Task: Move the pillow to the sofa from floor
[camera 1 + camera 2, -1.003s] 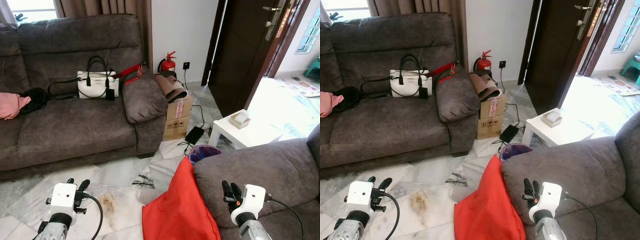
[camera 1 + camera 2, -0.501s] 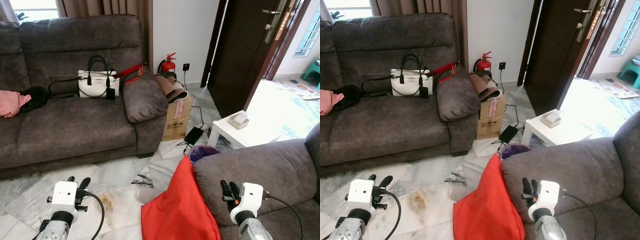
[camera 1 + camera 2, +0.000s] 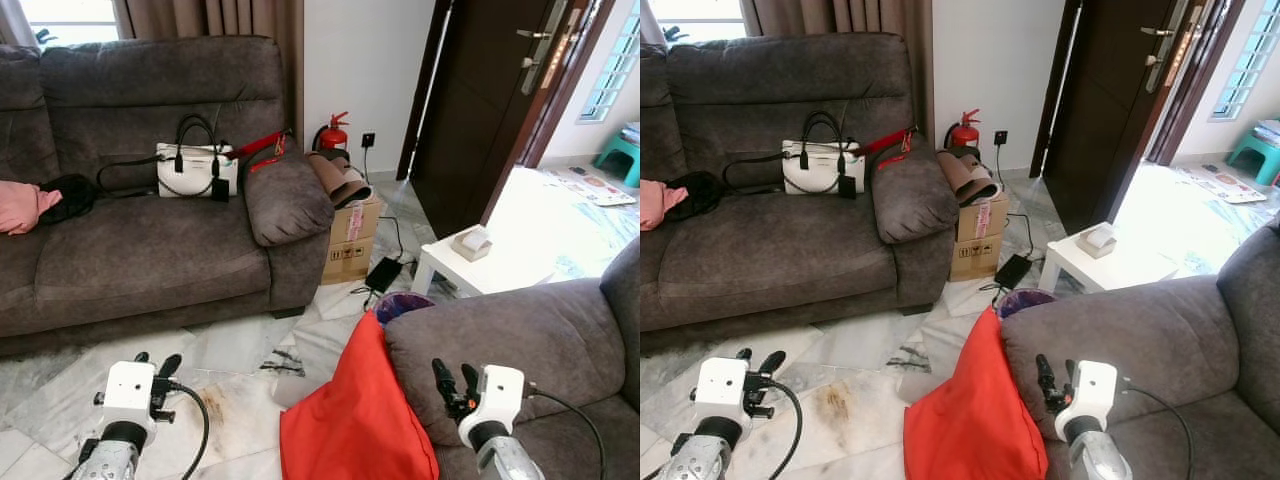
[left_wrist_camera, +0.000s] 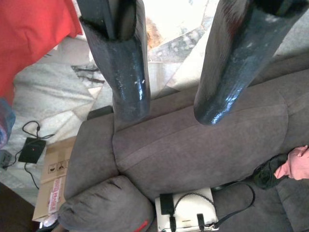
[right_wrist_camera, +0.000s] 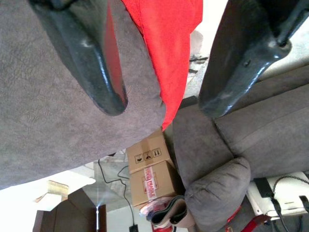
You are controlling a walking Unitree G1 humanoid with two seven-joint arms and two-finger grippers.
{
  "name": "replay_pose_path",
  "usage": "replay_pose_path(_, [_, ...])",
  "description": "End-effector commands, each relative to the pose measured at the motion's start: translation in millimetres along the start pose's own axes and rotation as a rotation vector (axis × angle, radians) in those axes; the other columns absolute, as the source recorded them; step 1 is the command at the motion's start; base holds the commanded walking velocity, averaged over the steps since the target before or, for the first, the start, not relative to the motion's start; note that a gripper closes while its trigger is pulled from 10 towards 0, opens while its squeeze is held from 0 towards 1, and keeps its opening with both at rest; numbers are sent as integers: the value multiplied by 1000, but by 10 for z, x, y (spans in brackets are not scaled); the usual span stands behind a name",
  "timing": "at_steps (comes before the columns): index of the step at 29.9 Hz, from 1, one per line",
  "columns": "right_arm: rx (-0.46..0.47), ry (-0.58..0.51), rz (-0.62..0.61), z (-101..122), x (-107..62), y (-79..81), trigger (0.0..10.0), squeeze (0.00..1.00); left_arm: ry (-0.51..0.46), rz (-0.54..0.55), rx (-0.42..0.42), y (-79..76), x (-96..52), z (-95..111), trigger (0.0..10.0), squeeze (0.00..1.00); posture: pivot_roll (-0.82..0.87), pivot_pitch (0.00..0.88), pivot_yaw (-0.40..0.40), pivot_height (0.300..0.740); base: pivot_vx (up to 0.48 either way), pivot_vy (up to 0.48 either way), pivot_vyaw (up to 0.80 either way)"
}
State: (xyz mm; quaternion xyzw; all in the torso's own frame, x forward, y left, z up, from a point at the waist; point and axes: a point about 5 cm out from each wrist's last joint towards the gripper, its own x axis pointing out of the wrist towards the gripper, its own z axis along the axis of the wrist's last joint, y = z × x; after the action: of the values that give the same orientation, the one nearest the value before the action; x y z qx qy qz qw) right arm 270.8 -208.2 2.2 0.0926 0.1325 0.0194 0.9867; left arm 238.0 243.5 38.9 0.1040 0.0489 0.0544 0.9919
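A red pillow (image 3: pixel 355 415) stands on the tiled floor, leaning against the arm of the near grey sofa (image 3: pixel 520 340) at the lower right. A long grey sofa (image 3: pixel 140 250) runs along the far wall. My left gripper (image 3: pixel 155 366) is open over the floor to the left of the pillow. My right gripper (image 3: pixel 452 379) is open above the near sofa's arm, just right of the pillow. In the right wrist view the pillow (image 5: pixel 166 43) lies between the open fingers (image 5: pixel 82 53), some way ahead.
On the long sofa lie a white handbag (image 3: pixel 195 168), a pink cloth (image 3: pixel 25 207) and a black item. A cardboard box (image 3: pixel 352 238) with a roll on it, a fire extinguisher (image 3: pixel 333 135), a small white table (image 3: pixel 475 265) and a bin (image 3: pixel 400 303) stand beyond the pillow.
The camera has shifted slightly, so the scene sits a bit differently. My left gripper holds the same pose, my right gripper has opened wider and the pillow has not moved.
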Motion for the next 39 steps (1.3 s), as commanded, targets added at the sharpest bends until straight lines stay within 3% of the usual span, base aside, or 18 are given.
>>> replay_pose_path(1, [-3,-13,10,33,19,19,10000,1000,5,9,-6,16,-4,5,10000,0,86,0,-28,685,0,0,0])
replay_pose_path(2, [-4,-12,10,31,18,20,10000,1000,5,9,-6,16,-4,5,10000,0,86,0,-28,685,0,0,0])
replay_pose_path(3, [-5,-8,11,26,18,20,10000,800,6,8,-6,15,-4,4,10000,0,86,0,-28,685,0,0,0])
replay_pose_path(6, [-7,-6,11,24,18,20,10000,804,6,8,-6,14,-4,3,10000,0,86,0,-28,685,0,0,0])
replay_pose_path(7, [-14,-2,11,19,17,21,10000,0,7,8,-6,14,-4,1,10000,0,86,0,-28,685,0,0,0])
replay_pose_path(12, [-3,-1,14,15,20,30,10000,0,7,8,-7,13,-3,3,10000,0,88,0,-29,685,0,0,0])
replay_pose_path(13, [4,-5,17,17,20,35,10000,1000,7,8,-7,14,-3,3,10000,0,88,0,-29,685,0,0,0])
replay_pose_path(16, [-6,-6,17,21,23,40,10000,1000,7,8,-8,14,-3,2,10000,0,88,0,-28,685,0,0,0])
replay_pose_path(17, [-13,-3,12,19,23,38,10000,639,8,8,-8,14,-3,0,10000,0,87,0,-27,685,0,0,0])
replay_pose_path(18, [-14,-2,12,18,23,37,10000,0,9,6,-8,8,-3,-1,10000,0,86,0,-28,685,0,0,0])
replay_pose_path(34, [-19,6,12,16,23,25,10000,0,15,4,-18,-19,-11,-14,10000,0,88,0,-33,685,0,0,0])
replay_pose_path(39, [-38,53,5,-19,37,36,10000,0,18,7,-20,-15,-11,-19,10000,0,88,0,-32,685,0,0,0])
